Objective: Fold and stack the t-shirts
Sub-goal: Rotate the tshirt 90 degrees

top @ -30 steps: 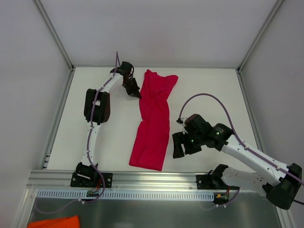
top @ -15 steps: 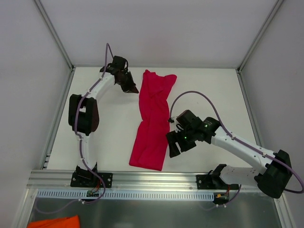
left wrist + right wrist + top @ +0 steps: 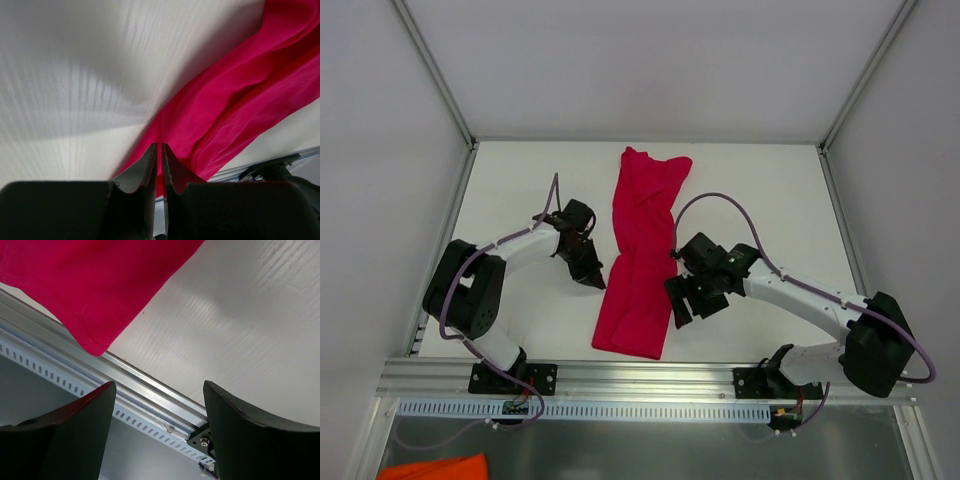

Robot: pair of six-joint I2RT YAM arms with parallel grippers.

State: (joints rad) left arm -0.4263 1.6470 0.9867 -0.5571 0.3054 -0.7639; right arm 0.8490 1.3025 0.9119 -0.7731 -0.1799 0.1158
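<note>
The crimson t-shirt (image 3: 642, 250) lies on the white table folded lengthwise into a long narrow strip, running from the far middle toward the near rail. My left gripper (image 3: 594, 282) sits just off the strip's left edge, about two thirds of the way down. In the left wrist view its jaws (image 3: 159, 146) are shut to a thin slit with nothing in them, and the shirt (image 3: 225, 100) lies just beyond the tips. My right gripper (image 3: 680, 312) hovers by the strip's right edge, open and empty (image 3: 159, 385), with the shirt's near corner (image 3: 100, 285) ahead to its left.
An aluminium rail (image 3: 620, 375) with a slotted strip runs along the near table edge, also in the right wrist view (image 3: 150, 390). An orange cloth (image 3: 430, 468) lies below it at bottom left. White walls enclose the table on three sides.
My left arm has swung back from the far end near the collar to the shirt's left edge. The right gripper has come down a little by the shirt's right edge.
</note>
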